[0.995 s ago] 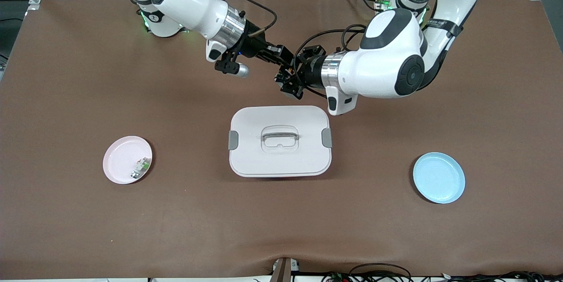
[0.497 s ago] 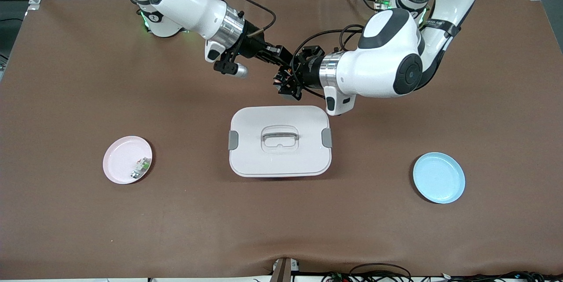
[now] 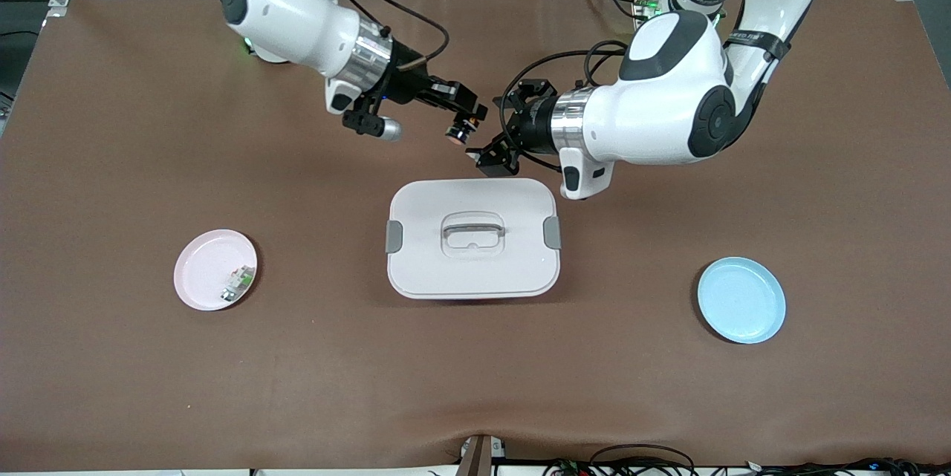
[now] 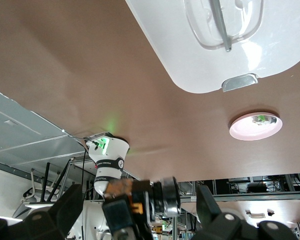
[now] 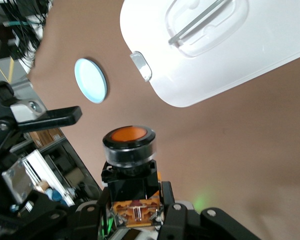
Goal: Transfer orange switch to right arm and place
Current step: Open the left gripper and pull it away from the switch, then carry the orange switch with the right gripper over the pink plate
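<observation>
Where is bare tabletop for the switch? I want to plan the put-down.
Bare cloth lies between the pink plate and the white box, and between the box and the empty blue plate. It is crowded above the box, where the right hand holds the orange switch beside the open left hand.

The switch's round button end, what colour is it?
Orange, ringed in black; the orange switch shows best in the right wrist view.

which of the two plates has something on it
The pink plate, toward the right arm's end; a small white-and-green part lies on it. The blue plate is bare.
</observation>
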